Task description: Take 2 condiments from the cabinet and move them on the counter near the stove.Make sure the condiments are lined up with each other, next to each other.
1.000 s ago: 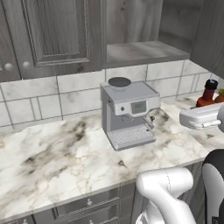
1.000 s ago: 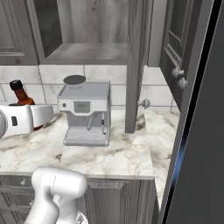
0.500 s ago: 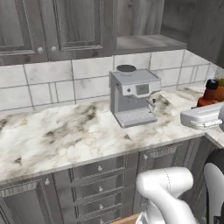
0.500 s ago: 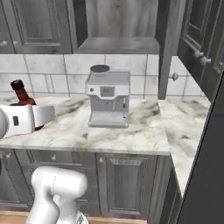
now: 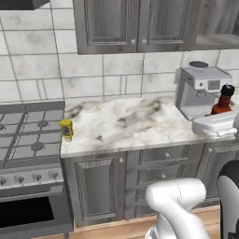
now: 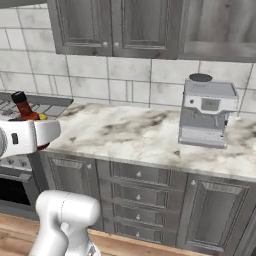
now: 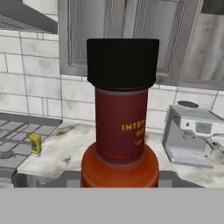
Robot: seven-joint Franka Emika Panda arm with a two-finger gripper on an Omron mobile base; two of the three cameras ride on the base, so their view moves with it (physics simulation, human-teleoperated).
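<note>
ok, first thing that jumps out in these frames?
The dark red sauce bottle with its black cap looms right in front of the hand camera, upright and carried above the counter. Next, the small yellow squeeze bottle standing alone at the counter's edge beside the stove.

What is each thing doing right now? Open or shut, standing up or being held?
Dark red sauce bottle: upright, capped, held up off the counter.
End effector: carrying that bottle.
Yellow squeeze bottle: standing upright on the counter beside the stove.
Cabinet doors: shut, except on the open upper cabinet above the coffee machine.
Drawers: shut.
Coffee machine: standing on the counter.
</note>
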